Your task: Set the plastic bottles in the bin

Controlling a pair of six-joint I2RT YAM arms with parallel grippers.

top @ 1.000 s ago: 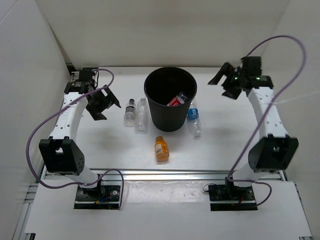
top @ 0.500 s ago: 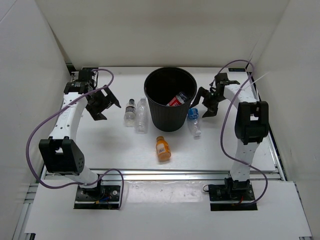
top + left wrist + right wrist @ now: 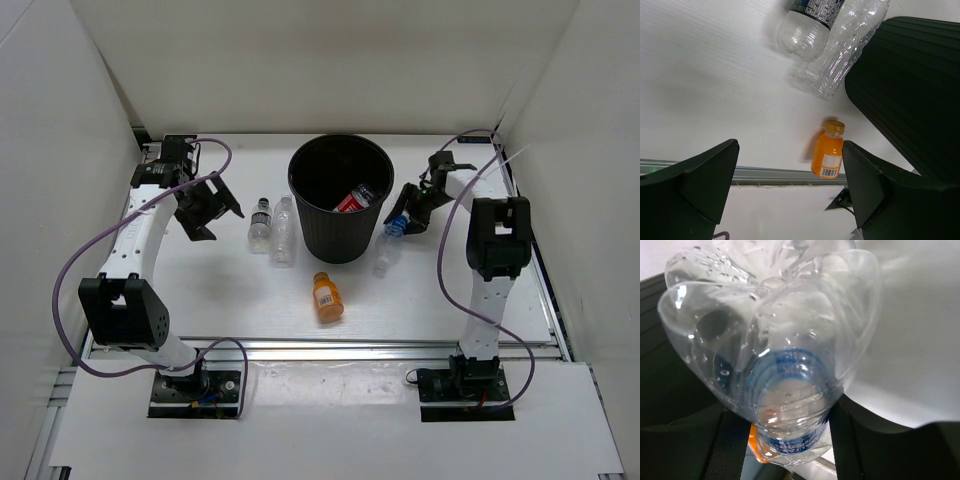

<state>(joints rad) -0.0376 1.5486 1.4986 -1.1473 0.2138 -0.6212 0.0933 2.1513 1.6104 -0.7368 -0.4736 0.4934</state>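
Right hand (image 3: 404, 216) is clamping the blue-labelled bottle (image 3: 780, 365) beside the bin (image 3: 300, 172), where the red-labelled bottle (image 3: 352, 201) is already lying; three bottles (image 3: 327, 297) are waiting on the counter (image 3: 200, 290), left hand (image 3: 206, 206) gaping apart.

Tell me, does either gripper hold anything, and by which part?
The right gripper grips the clear blue-labelled plastic bottle at its labelled section. The left gripper is open and empty.

left arm (image 3: 138, 228) extended forward, jaws spread wide, right arm (image 3: 492, 250) folded, jaws clamped on blue-labelled bottle (image 3: 780, 340)
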